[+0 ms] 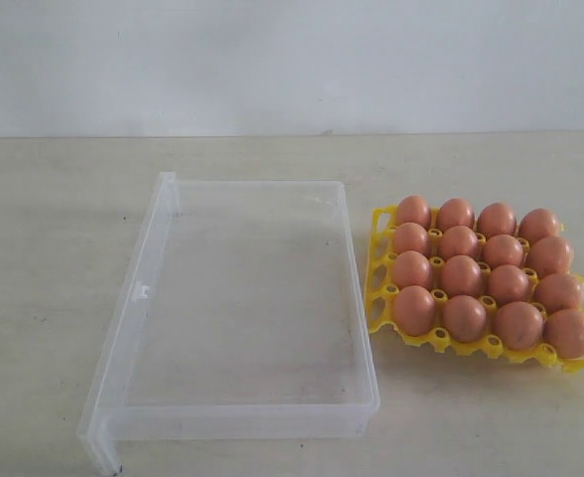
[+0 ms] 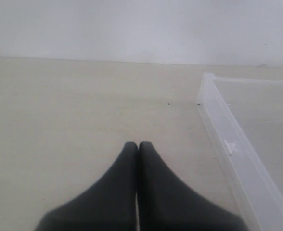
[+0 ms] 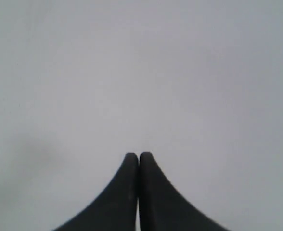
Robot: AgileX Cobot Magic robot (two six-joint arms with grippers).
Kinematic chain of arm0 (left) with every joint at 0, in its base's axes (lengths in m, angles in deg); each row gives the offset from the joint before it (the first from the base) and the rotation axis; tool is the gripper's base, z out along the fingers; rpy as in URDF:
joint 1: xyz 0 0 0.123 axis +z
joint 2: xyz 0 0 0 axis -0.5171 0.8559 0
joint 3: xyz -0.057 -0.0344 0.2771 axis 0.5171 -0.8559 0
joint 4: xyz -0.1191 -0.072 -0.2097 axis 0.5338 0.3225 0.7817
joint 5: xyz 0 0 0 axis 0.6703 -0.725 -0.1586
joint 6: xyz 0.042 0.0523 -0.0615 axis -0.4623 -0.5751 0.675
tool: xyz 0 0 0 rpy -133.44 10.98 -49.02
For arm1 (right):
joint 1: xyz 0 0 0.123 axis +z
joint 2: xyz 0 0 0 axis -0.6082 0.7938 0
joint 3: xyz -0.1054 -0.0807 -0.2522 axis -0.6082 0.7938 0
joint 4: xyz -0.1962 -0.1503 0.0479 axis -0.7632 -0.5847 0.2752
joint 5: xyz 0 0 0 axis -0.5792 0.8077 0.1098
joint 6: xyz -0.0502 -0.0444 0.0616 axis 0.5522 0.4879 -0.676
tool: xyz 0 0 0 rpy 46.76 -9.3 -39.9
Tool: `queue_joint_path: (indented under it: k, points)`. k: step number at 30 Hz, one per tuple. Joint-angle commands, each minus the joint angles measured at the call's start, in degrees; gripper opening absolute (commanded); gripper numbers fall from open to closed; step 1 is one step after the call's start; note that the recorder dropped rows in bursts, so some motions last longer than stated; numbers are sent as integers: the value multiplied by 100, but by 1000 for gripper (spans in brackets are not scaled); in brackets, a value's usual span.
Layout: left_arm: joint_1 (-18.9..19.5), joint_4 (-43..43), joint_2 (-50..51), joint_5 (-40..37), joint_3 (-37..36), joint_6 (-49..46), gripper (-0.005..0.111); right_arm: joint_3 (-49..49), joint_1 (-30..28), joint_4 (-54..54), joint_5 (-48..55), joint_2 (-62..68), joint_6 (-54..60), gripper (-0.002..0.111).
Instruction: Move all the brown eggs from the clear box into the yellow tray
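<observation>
While left gripper (image 2: 138, 144) and right gripper (image 3: 139, 155) are held shut, sixteen brown eggs (image 1: 481, 273) are seated in the yellow tray (image 1: 378, 298).
Just beside the left gripper is placed the clear box (image 2: 237, 159), tray beyond it.

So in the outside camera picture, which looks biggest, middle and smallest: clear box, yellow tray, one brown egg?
1. clear box, clearly biggest.
2. yellow tray, in the middle.
3. brown egg, smallest by far.
</observation>
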Motion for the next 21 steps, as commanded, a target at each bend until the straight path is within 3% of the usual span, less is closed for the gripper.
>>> queue_joint_path:
  k: [1, 8, 10, 13, 18, 21]
  points:
    - [-19, 3, 4, 15, 10, 41, -4, 1076, -396, -212, 27, -747, -732, 0]
    - [-19, 3, 4, 15, 10, 41, -4, 1390, -504, -1577, 1468, -1416, -2208, 0]
    - [-19, 3, 4, 15, 10, 41, -4, 1402, -504, -1566, 2290, -1426, -2217, 0]
    - [-19, 3, 4, 15, 10, 41, -4, 1402, -504, -1566, 4441, -1505, -2244, 0]
    - [-19, 3, 4, 15, 10, 41, -4, 1402, -425, -1572, 5130, -2310, -2414, 0]
    - [-19, 3, 4, 41, 10, 41, -4, 1402, -386, -927, 5041, -2310, -1599, 0]
